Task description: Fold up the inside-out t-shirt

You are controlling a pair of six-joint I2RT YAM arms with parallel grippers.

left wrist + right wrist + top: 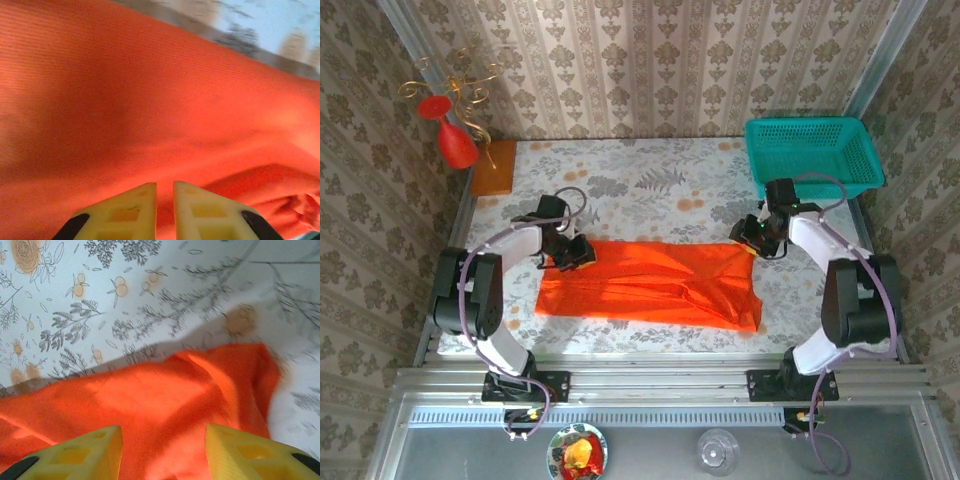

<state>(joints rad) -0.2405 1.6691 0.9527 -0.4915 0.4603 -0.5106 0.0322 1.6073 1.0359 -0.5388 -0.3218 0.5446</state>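
Two arms reach from the near rail across the patterned surface [650, 190]. Between them lies the inside-out t-shirt [650, 285], an orange band running left to right across the middle. Its near edge is fairly straight and its right end is rumpled.

At the band's far left corner sits the left end effector [165, 186]. Its fingers are almost together with a thin slit between them, and I cannot tell whether cloth is nipped there. At the far right corner the right end effector [162, 430] hangs over the cloth with its fingers well apart, holding nothing.

The likely trouble starts with an uneven grip. If the right side closes too shallowly it may catch one layer only, and the band would peel open instead of folding. If one arm pulls ahead of the other, the fold would skew. The rumple at the right end could also get pressed in as a crease. Farther back, the teal basket [807, 123] stands near the right arm, and a wide swing might knock it.
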